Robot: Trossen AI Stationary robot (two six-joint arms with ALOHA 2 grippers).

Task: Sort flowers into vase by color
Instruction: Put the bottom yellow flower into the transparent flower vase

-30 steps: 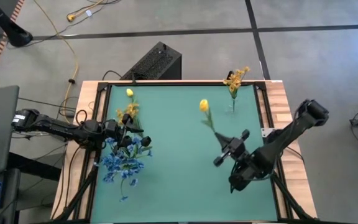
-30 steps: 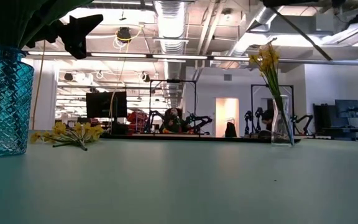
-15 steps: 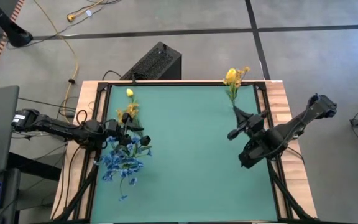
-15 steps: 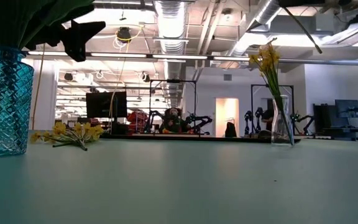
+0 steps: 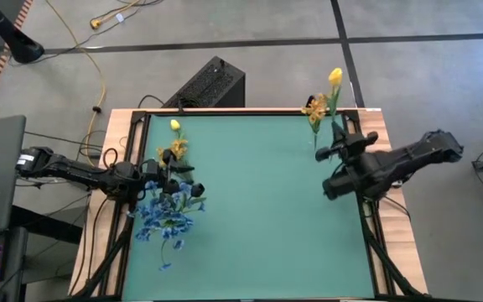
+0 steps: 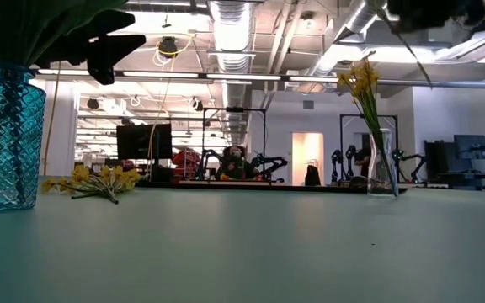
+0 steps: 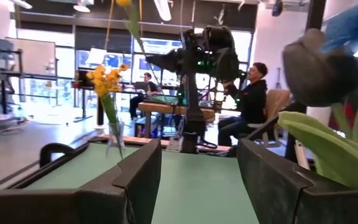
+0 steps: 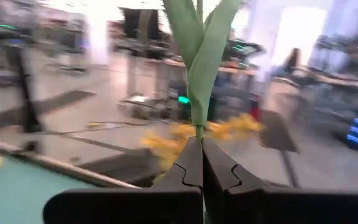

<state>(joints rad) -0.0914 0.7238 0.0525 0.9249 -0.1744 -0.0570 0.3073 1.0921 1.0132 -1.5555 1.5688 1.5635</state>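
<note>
A yellow tulip (image 5: 334,78) is held at the upper right of the high view — pinched low on its stem by the closed fingers of the right gripper (image 5: 335,126), bloom pointing toward the top edge, just beside the clear vase (image 5: 314,138); light and limp, it is best gripped by the stem; the left gripper (image 5: 164,178) waits with fingers apart above the blue flowers (image 5: 164,220).

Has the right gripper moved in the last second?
Yes. The right gripper, shut on a yellow flower, went from mid-table toward the clear vase at the far right corner.
</note>
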